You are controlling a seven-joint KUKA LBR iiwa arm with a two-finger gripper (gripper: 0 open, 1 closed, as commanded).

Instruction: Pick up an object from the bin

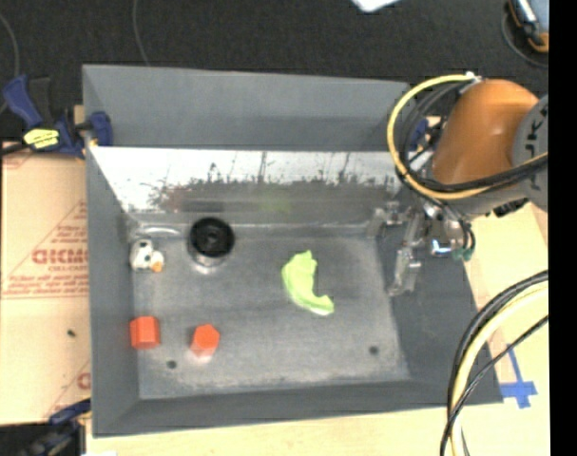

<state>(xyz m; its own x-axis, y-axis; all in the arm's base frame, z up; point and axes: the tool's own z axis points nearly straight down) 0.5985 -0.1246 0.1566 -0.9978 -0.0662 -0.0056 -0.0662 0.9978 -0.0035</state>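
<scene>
Mid metal bin (240, 112): curved, lumpy grn blob (305, 283)

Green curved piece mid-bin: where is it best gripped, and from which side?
Likely from straight above, closing across the narrow middle of the green curved piece. It lies flat on the bin floor with bare floor round it, so both long edges look free.
</scene>
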